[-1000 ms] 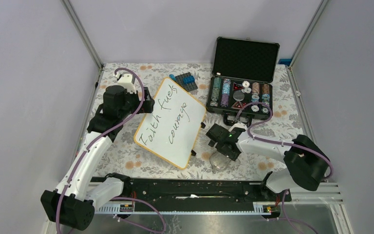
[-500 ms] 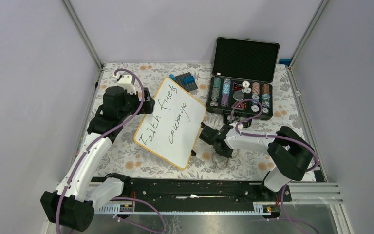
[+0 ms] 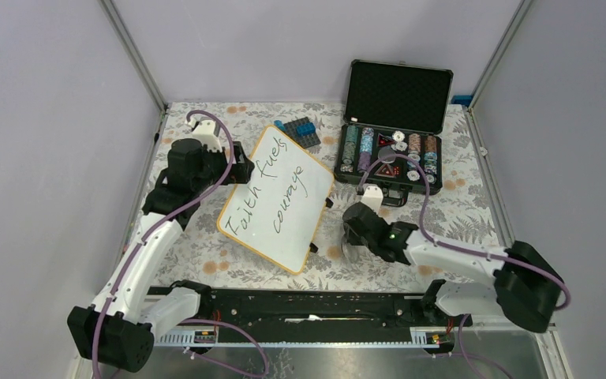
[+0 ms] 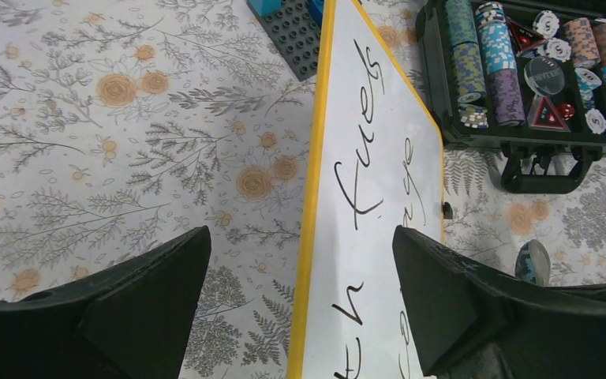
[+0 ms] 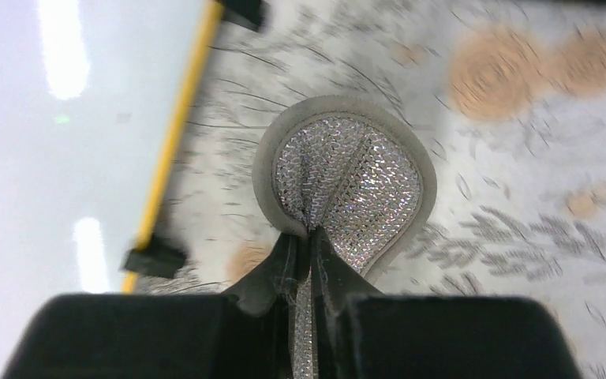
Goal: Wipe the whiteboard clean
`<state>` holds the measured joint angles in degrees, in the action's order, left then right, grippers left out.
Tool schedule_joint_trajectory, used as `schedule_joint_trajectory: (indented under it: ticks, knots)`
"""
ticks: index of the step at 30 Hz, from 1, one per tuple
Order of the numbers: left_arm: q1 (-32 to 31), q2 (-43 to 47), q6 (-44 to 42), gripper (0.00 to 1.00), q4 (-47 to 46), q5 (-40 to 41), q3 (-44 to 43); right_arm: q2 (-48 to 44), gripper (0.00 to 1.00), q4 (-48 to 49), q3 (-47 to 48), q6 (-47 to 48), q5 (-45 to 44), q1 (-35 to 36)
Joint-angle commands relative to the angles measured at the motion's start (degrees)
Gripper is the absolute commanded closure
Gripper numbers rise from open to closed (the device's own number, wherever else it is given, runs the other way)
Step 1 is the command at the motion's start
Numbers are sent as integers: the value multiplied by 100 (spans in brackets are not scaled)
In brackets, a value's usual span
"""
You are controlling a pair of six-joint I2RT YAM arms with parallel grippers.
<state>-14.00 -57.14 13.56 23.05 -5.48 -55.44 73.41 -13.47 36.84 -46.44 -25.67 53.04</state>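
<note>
Mid-table on floral cloth (image 3: 205,253): whiteboard (image 3: 276,197) lying with black handwriting | left gripper (image 4: 301,237) spread wide astride its yellow left rim | right gripper (image 5: 309,237) pinched onto glittery silver pad (image 5: 347,178), just beside the board's right rim.

The whiteboard (image 3: 277,197) reads "Faith fuels courage".

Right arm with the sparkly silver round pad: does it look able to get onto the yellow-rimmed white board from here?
Probably yes. The right gripper, shut on the pad, hangs just beside the rim of the whiteboard, only floral tablecloth between; the left gripper straddles the opposite edge.
</note>
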Motion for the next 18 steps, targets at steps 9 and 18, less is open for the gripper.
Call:
schedule_joint_trajectory:
  ticks: [9, 18]
  knots:
    - [84, -213, 248, 22, -109, -634, -89, -122, 100, 2126, 437, 2101, 1348, -4]
    - [78, -35, 14, 37, 205, -364, 160, 324, 100, 2479, 988, 2697, 1519, -345]
